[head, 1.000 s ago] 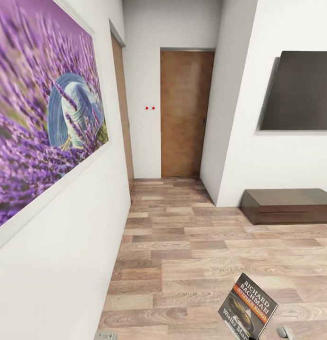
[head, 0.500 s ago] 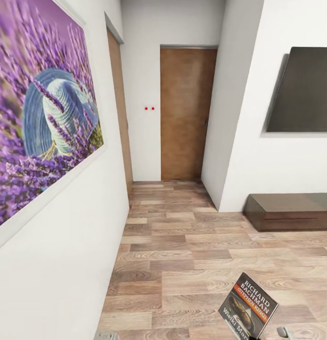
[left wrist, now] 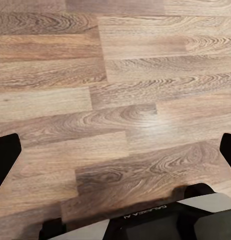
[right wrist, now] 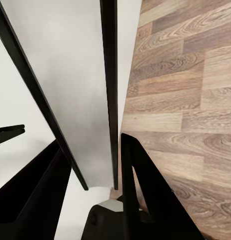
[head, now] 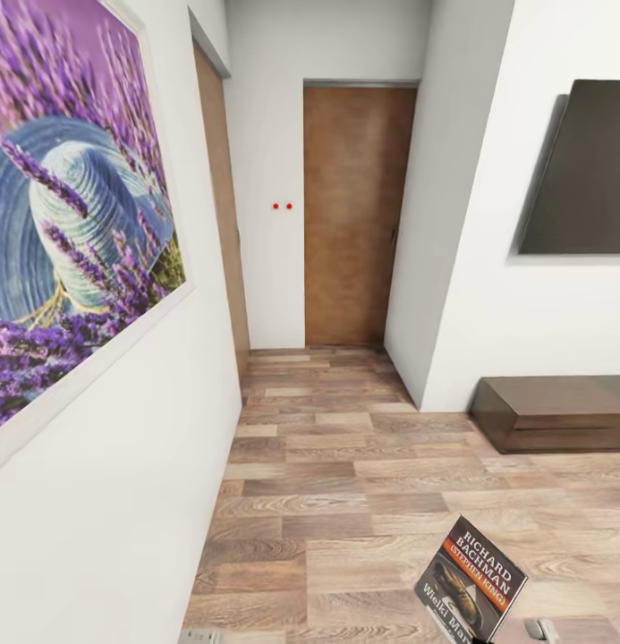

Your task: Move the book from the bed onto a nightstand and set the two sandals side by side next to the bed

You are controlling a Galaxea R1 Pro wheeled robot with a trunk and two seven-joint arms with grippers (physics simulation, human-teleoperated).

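since the earlier frame the camera has moved forward: the lavender picture [head: 72,233] looms larger and the low bench [head: 560,413] slides toward the right edge. the book [head: 471,581] sits at lower right, pinched in the right gripper [right wrist: 90,165] fingers, which are closed on its thin edge. it looks light, stiff and slick; hold it near the spine. the left gripper [left wrist: 115,150] fingers are spread wide, holding nothing.

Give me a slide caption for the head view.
Robot rolls down a wood-floored hallway toward a brown door, book held upright at lower right, lavender picture on the left wall.
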